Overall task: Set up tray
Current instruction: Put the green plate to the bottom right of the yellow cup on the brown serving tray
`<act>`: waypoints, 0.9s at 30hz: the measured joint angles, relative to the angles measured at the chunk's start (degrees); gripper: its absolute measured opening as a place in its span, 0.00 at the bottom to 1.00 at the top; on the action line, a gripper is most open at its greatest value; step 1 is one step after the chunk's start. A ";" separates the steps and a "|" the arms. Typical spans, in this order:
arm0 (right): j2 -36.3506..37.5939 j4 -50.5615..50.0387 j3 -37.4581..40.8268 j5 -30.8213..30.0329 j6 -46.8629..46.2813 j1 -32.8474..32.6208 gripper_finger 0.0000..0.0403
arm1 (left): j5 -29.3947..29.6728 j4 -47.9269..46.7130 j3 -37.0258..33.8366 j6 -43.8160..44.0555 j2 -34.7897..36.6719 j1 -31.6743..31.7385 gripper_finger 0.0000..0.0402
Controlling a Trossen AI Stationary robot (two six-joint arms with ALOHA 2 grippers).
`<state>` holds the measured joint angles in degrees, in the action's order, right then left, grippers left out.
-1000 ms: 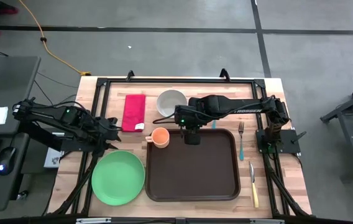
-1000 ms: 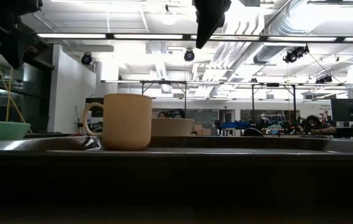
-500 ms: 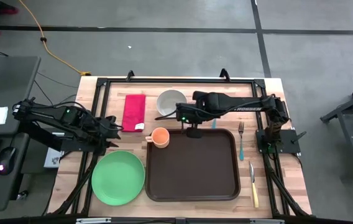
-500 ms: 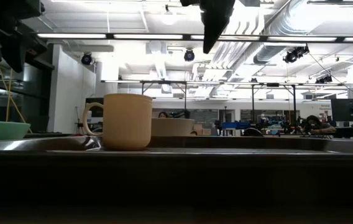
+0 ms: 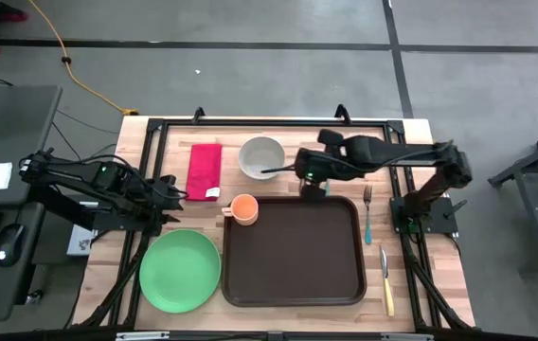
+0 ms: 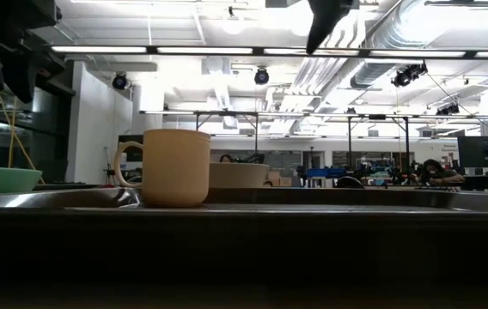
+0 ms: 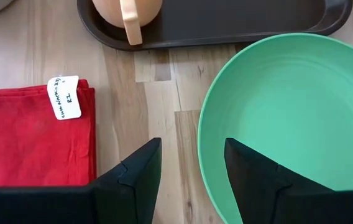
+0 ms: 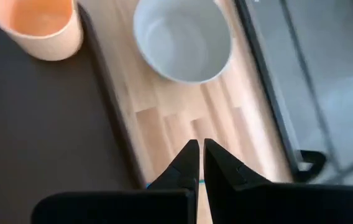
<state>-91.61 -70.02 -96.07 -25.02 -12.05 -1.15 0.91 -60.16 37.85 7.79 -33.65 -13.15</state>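
the large dark brown rectangular plastic tray lies on the wooden surface with its long axis running from the far edge toward the near edge. the right end effector, fingers closed on nothing, hangs over the tray's far rim, so it is the nearer one. the left end effector, fingers parted and empty, waits beside the round green plastic plate, the tray beyond it. the right wrist view shows the white bowl and the peach mug ahead of the closed fingers.
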 joint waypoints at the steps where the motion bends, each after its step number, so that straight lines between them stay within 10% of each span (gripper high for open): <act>1: 1.85 2.12 2.83 0.91 -0.49 -0.13 0.00 | 0.00 -0.02 0.00 0.03 0.00 0.00 0.51; 27: 39.54 46.05 55.13 7.26 -6.07 -1.90 0.00 | -0.79 0.20 0.00 3.09 0.00 0.00 0.52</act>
<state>-52.08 -23.97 -40.94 -17.77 -18.12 -3.05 0.12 -59.96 37.85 10.88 -33.65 -13.15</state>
